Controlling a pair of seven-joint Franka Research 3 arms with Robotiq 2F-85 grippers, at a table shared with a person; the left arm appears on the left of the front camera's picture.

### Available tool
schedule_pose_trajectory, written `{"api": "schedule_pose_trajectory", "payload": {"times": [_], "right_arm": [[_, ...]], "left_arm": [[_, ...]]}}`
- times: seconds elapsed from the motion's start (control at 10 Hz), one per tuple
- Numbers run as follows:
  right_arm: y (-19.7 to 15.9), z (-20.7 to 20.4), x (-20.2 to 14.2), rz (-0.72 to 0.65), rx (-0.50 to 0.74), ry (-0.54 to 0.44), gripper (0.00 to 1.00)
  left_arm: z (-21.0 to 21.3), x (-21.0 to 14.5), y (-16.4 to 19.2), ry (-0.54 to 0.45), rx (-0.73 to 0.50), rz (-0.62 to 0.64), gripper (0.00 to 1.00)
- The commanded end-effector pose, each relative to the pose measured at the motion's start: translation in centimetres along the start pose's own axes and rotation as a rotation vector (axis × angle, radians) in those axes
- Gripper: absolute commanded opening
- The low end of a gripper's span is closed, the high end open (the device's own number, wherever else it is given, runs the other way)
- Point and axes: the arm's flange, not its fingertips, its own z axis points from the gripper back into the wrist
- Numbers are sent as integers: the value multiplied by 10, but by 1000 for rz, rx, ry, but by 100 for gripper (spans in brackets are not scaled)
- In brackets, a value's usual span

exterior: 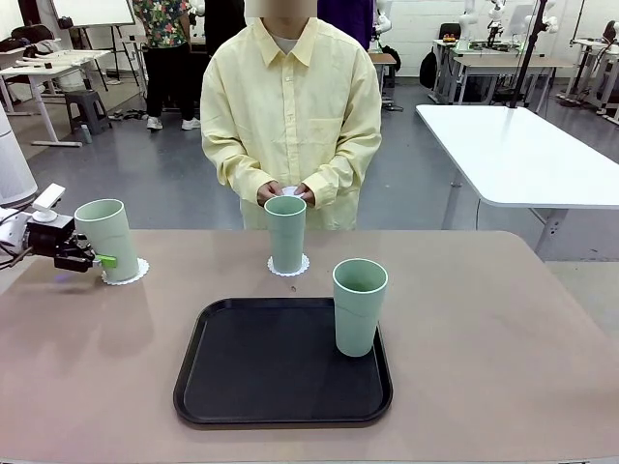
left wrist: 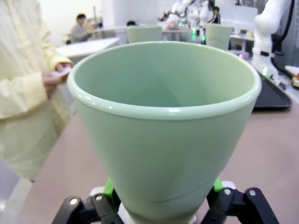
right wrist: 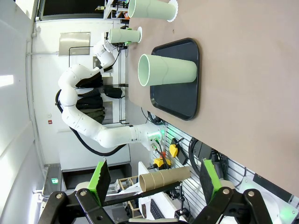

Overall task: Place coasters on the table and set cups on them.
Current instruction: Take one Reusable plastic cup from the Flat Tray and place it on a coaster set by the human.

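Far left on the table (exterior: 503,329), my left gripper (exterior: 106,261) is clamped tight on the base of the left cup (exterior: 104,232). That cup stands upright on a lacy coaster (exterior: 138,273). Middle cup (exterior: 285,233) sits on a second coaster (exterior: 288,270) near the far edge, just in front of the person. Third cup (exterior: 359,306) stands upright on the black tray (exterior: 251,387), by the middle of its right edge. Person's hands (exterior: 287,193) are together at the waist, pinching something small and white; I can't tell what. My right gripper (right wrist: 152,184) is up off the table, pads spread wide apart.
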Motion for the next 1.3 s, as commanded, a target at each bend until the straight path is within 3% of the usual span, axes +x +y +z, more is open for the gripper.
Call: {"api": "schedule_pose_trajectory", "payload": {"times": [0.0,0.3,0.4,1.2], "right_arm": [[0,0,0,8,11,0,100],[0,0,0,8,11,0,100],[0,0,0,8,11,0,100],[0,0,0,8,11,0,100]], "left_arm": [[1,-6,7,6,-7,-1,83],[-2,-9,9,15,-17,0,83],[-2,-10,8,16,-16,3,100],[1,-4,6,24,-10,10,100]]}}
